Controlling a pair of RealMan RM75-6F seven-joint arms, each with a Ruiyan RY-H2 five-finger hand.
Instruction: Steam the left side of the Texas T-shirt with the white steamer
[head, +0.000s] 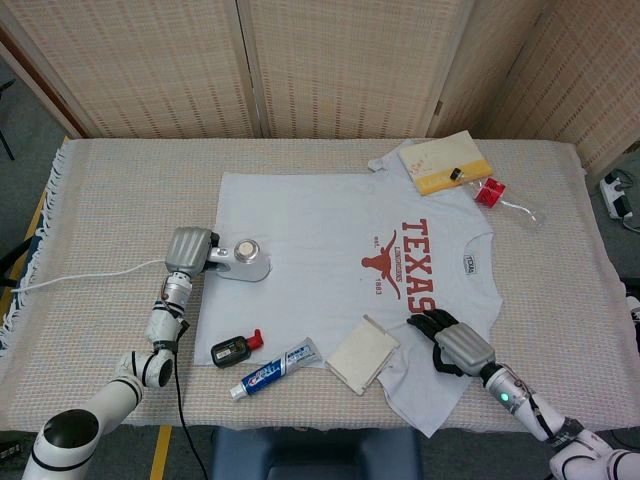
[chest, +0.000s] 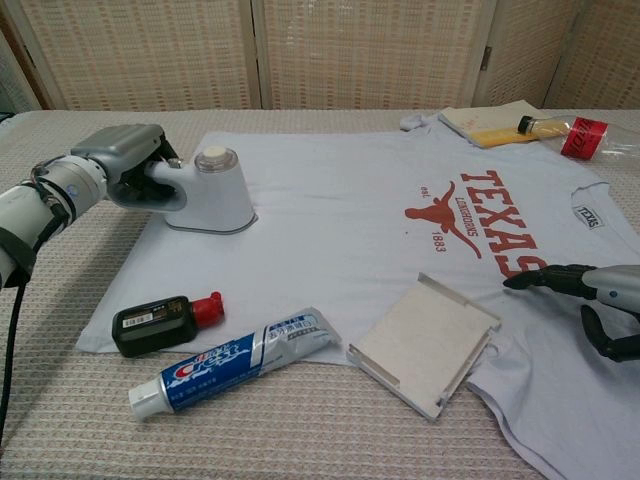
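Head view: left hand (head: 190, 250) gripped the white steamer (head: 243, 262), set on the Texas T-shirt (head: 330, 250) near its left edge. Chest view: right hand (chest: 592, 300) rested spread on the shirt, holding nothing, beside a white box (chest: 425, 345).

Left arm enters from the lower left corner in the head view, white jointed segments rising to a silver wrist. Left hand (head: 189, 250), grey-backed, is wrapped around the handle of the white handheld steamer (head: 244, 263), back of the hand facing up, dark fingers (chest: 165, 152) curled under the handle in the chest view. Right arm enters from the lower right corner, forearm angled up and inward, a green indicator light showing on it. Right hand (head: 452, 342), grey-backed with black fingers (chest: 548, 277), lies low over the pale grey printed T-shirt (head: 330, 230), fingers extended and slightly apart, pointing inward, holding nothing.
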